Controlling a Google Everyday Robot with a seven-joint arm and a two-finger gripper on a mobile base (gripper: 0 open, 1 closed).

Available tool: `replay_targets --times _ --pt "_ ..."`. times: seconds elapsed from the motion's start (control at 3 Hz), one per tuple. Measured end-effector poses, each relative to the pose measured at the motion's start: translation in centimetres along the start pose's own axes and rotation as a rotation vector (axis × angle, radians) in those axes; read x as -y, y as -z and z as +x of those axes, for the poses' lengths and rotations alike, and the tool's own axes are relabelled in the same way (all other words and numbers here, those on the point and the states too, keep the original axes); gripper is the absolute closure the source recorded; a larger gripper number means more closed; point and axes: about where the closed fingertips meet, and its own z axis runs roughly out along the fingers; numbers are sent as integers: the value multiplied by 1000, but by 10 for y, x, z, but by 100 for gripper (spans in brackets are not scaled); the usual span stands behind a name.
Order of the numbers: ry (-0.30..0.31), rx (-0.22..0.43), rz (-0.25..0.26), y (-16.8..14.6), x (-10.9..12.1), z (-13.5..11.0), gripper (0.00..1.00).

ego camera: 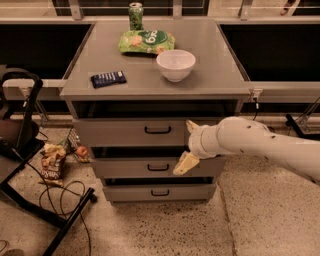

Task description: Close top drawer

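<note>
1. The top drawer (115,132) is the uppermost of three grey fronts below the bench (215,75). A dark gap shows above its front and the front appears to stand slightly forward of the carcass, so it is judged not fully shut. Its loop handle (158,130) sits at the centre of the front.
2. The hand (185,147) is at the right part of the top drawer front, just right of the handle. Its fingers are spread and hold nothing. The upper finger (191,125) lies at the top drawer front. The lower finger (184,165) hangs below it, over the middle drawer (125,169). Firm contact with the front cannot be confirmed.
3. The white arm (260,145) reaches in from the right of the top drawer.
4. Risks, judged from this position:
   - An off-centre push on the right side may skew the drawer and bind it.
   - The lower finger may catch the middle drawer front or the gap above it, stalling the push.
   - A hard closing stroke may jolt the items above the drawer: the bowl (175,65), blue packet (108,78), chip bag (146,41) and can (136,11).
5. Below and left of the top drawer, a snack bag (51,162) and cables (60,192) lie on the floor, apart from the push line.
</note>
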Motion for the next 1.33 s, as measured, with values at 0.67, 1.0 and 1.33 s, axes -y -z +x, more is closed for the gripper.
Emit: replay_targets --times 0.67,1.0,1.33 --pt "2 -1 0 0 0 -1 36" --pt "58 -34 6 30 5 -14 59" --pt "201 -108 35 93 37 -38 82"
